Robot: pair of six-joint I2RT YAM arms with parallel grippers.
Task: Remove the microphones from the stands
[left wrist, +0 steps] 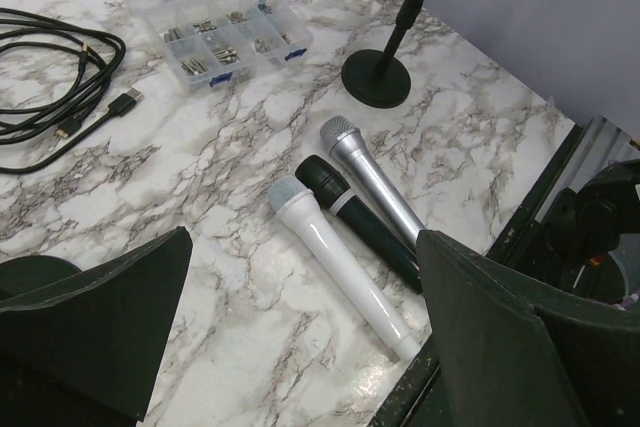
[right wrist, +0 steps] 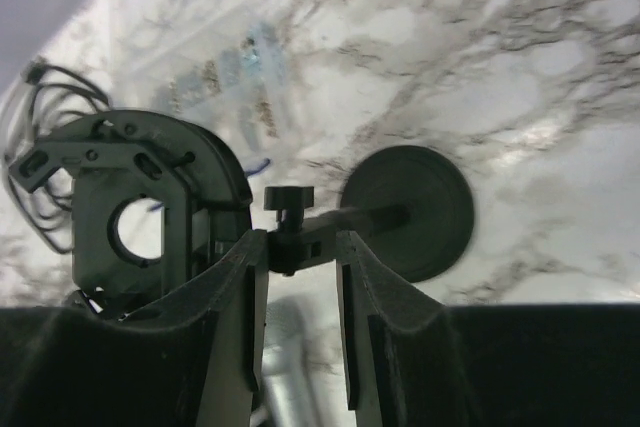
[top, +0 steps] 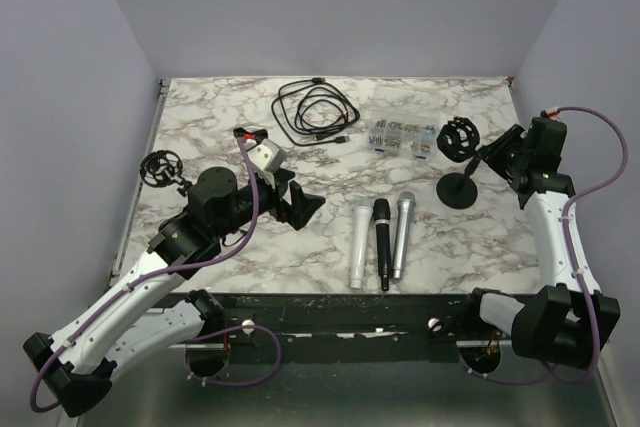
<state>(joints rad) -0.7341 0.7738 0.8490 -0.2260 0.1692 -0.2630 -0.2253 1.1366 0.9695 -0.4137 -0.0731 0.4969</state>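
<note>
Three microphones lie side by side near the table's front: white (top: 358, 244), black (top: 382, 242) and silver (top: 402, 234). The left wrist view also shows the white (left wrist: 335, 262), black (left wrist: 355, 217) and silver (left wrist: 375, 187) ones. The black stand (top: 460, 190) is at the right, and its shock mount (top: 459, 140) holds nothing. My right gripper (top: 492, 155) is shut on the stand's joint (right wrist: 300, 239) just below the mount (right wrist: 130, 217). My left gripper (top: 300, 207) is open and empty, above the table left of the microphones.
A coiled black cable (top: 312, 112) and a clear parts box (top: 400, 137) lie at the back. A second black shock mount (top: 160, 169) stands at the left edge beside my left arm. The table's front rail (top: 330, 302) runs just below the microphones.
</note>
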